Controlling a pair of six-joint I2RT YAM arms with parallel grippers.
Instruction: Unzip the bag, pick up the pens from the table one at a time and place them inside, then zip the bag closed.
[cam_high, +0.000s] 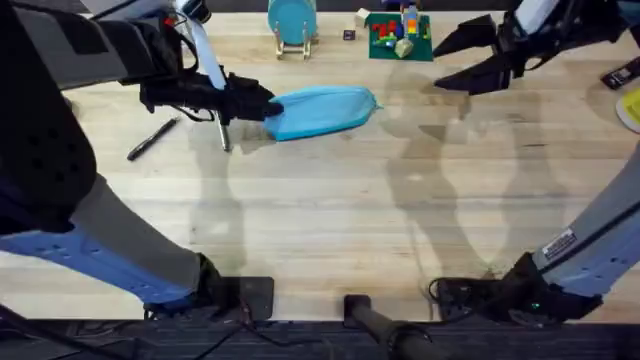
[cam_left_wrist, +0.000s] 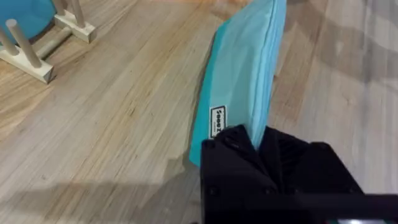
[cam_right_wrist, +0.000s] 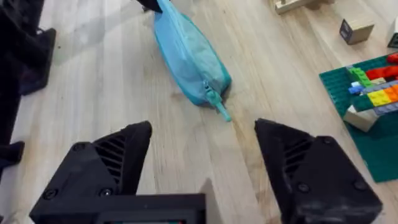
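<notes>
Light-blue fabric of the bag (cam_high: 322, 111) is being gripped at one end by the left end effector (cam_high: 262, 106) on the bench (cam_high: 330, 220); the right end effector (cam_right_wrist: 202, 158) is being held wide open nearby.

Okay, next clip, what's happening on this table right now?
The left gripper is shut on one end of the soft light-blue fabric pouch, which lies on the light wooden table. The right gripper hovers open past the pouch's other end, where the zipper pull sticks out; the zipper looks closed. A black pen and a silver-grey pen lie on the table near the left arm.
</notes>
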